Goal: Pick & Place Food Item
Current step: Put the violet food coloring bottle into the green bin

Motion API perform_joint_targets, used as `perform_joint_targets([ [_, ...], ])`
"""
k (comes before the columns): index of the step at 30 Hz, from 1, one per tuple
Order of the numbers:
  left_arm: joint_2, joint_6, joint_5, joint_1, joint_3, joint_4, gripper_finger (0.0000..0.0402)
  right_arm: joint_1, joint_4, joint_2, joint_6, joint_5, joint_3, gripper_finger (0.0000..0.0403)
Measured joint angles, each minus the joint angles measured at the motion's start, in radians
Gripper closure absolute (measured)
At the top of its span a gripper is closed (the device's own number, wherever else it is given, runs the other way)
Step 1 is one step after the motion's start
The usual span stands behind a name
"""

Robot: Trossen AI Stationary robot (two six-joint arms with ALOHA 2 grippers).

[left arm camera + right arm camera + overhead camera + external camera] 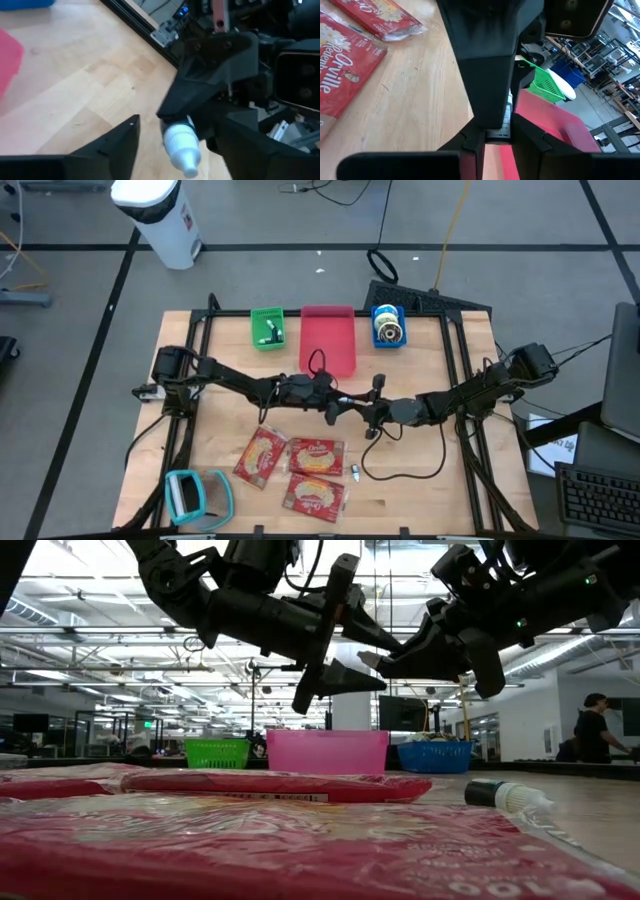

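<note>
Popcorn packets [297,467] nearest on tabletop [430,480], right end effector [372,412] grasping small white-capped bottle [181,146], left end effector [334,402] released around it, green bin [267,328], empty pink bin [328,338], blue bin [389,326] holding a roll.

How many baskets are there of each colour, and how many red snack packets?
Green basket: 1
Pink basket: 1
Blue basket: 1
Red snack packets: 3
Total: 6
</note>
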Motion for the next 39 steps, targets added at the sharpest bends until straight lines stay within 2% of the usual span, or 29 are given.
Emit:
perform_joint_targets([
  [7,0.000,0.002,0.003,0.013,0.000,0.027,0.0254,0.000,-0.005,0.000,0.003,0.001,0.000,0.0341],
  [14,0.000,0.002,0.002,0.018,-0.001,0.019,0.0311,0.000,-0.007,0.000,0.008,0.003,0.000,0.0340],
  [22,-0.004,0.005,0.043,0.029,-0.001,0.009,0.0311,0.000,-0.007,0.000,0.026,0.000,0.000,0.0311],
  [24,-0.013,0.005,0.083,0.045,-0.001,-0.002,0.0311,0.000,-0.001,0.000,0.061,0.001,0.000,0.0300],
  [28,-0.056,0.029,0.165,0.088,-0.001,-0.045,0.0319,-0.001,0.009,-0.002,0.114,0.004,0.002,0.0285],
  [31,-0.107,0.074,0.168,0.100,-0.002,-0.120,0.0326,-0.001,0.011,-0.003,0.145,0.007,0.003,0.0281],
  [33,-0.147,0.101,0.141,0.105,-0.003,-0.180,0.0327,-0.001,-0.011,-0.010,0.177,0.009,0.002,0.0280],
  [39,-0.306,0.178,-0.060,0.108,-0.044,-0.359,0.0323,0.003,-0.148,-0.111,0.262,-0.003,-0.001,0.0284],
])
